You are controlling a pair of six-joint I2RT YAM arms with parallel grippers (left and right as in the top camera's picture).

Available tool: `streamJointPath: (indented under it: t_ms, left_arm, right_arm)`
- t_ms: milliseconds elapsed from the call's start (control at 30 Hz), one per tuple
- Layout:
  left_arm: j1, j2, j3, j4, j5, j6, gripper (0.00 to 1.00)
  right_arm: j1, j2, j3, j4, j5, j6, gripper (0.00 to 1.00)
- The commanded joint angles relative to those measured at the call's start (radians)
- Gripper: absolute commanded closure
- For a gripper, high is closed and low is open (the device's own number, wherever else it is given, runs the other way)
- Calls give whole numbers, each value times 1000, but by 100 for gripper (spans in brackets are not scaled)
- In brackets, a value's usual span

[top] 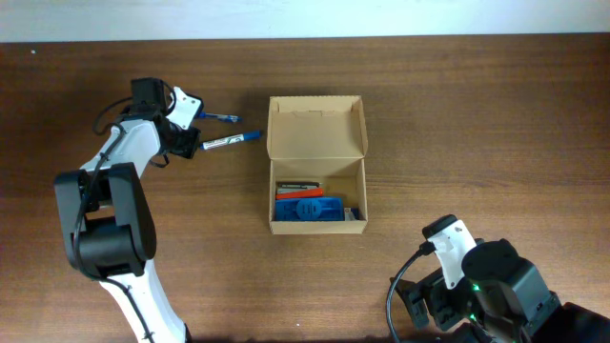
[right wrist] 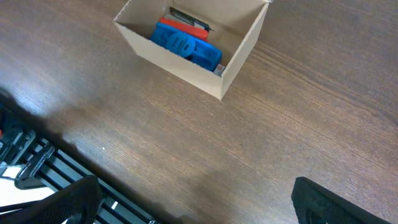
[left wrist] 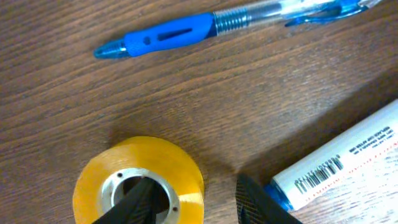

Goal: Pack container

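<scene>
1. The container stood on the table with its flap lid open toward 12 o'clock. It was at 3 o'clock from the left gripper and at 10 o'clock from the right gripper, well apart from both.
2. The left gripper pointed down with its fingers parted. One finger was inside the yellow tape roll and the other was outside it, not touching.
3. The right gripper gaped wide and held nothing.
4. A blue pen and a white marker lay near the roll.

- Table: dark brown wood grain, smooth, with a faint sheen.
- Box: plain tan cardboard, matt.
- Tape roll: glossy yellow plastic film.
- Pen, at twelve o'clock from the roll: matt blue grip, clear shiny plastic barrel.
- Marker, at three o'clock: smooth white printed label.
</scene>
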Motion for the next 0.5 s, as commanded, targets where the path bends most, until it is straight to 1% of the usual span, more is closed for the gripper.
streamJointPath:
  t_ms: [0,67,133,167,267,333,467]
  left_arm:
    - [6,21,9,-14,11,-9,75]
    - [6,21,9,-26,11,-9,83]
    - [6,20,9,-31,12,-10,85]
    - [6,20,9,-31,12,-13,88]
    - [6,20,15,-32,12,-74,98]
    - [6,19,37,-56,12,-97,98]
    - [6,17,154,-196,12,-99,98]
  right_arm:
    - [2,-8,8,5,11,11,1]
    - [2,-8,8,5,11,11,1]
    - [2,-8,8,5,11,11,1]
    - [2,-8,8,5,11,11,1]
    - [2,-8,8,5,11,11,1]
    - [2,-8,8,5,11,11,1]
    - [2,-8,8,5,11,11,1]
